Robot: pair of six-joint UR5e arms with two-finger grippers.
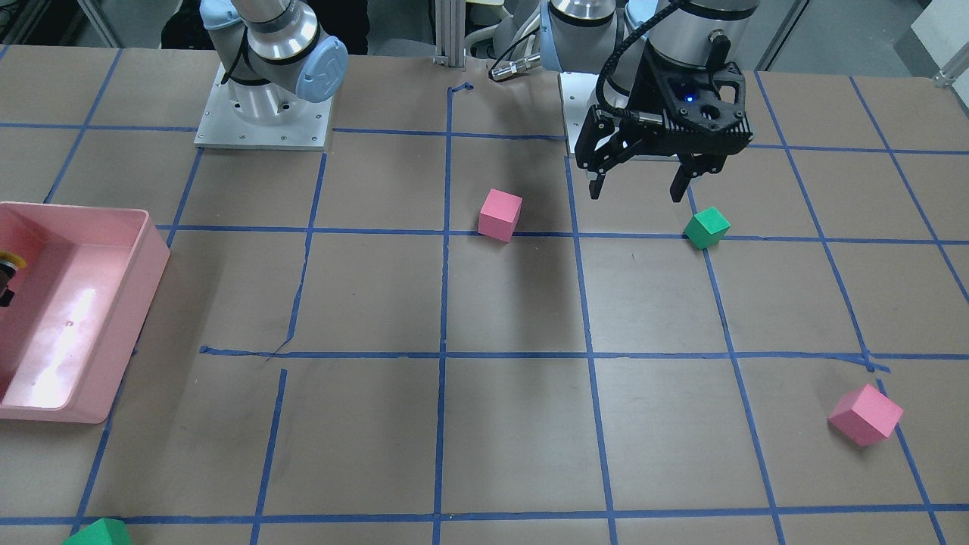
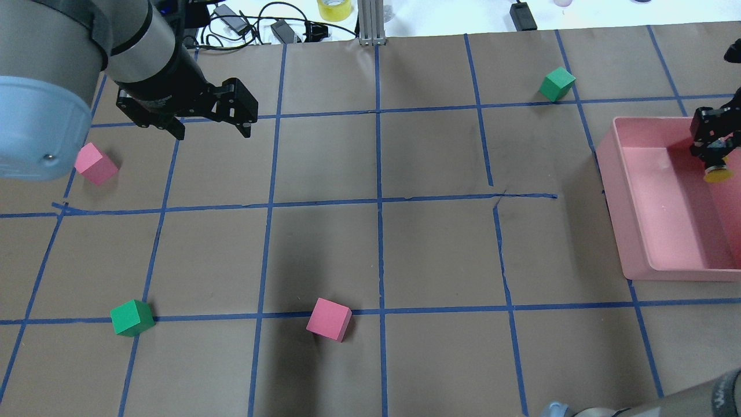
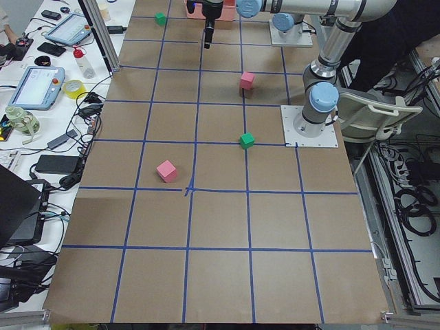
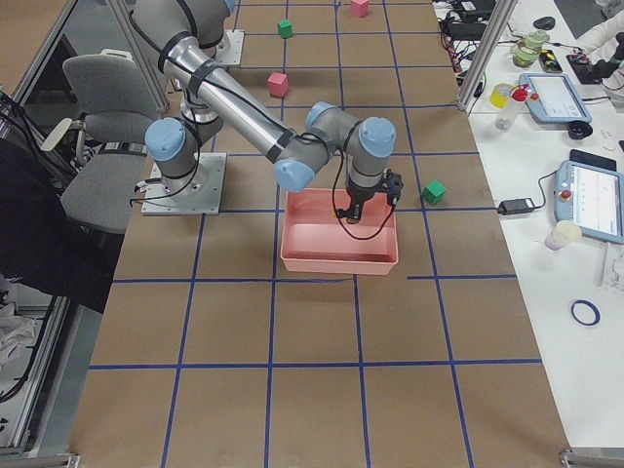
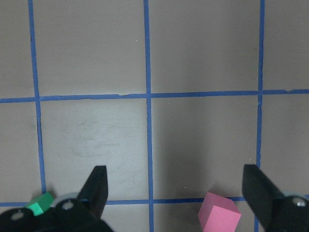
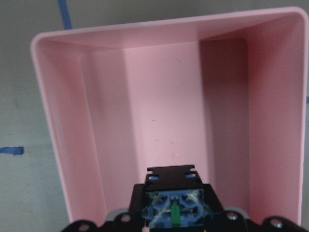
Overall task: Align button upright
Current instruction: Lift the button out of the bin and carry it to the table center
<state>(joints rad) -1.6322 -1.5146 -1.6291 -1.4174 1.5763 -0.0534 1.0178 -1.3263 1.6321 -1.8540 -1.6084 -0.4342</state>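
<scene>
Left gripper (image 2: 212,133): hovering wide open, gripping nothing
Green cube (image 2: 132,317), pink cube (image 2: 329,319): sitting apart on the table (image 2: 440,249), untouched
Right gripper (image 2: 716,157): pinching the button (image 2: 718,174), cap pointing sideways, above the pink bin (image 2: 608,156)

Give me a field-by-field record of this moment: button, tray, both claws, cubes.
button: gripped over the inside of the tray, base end toward the wrist camera
right claw: shut on the button
left claw: open, holding nothing, above the table
tray: pink, on the robot's right side of the table
pink cubes: two, on the table, far apart
green cubes: two, on the table, outside the tray
</scene>
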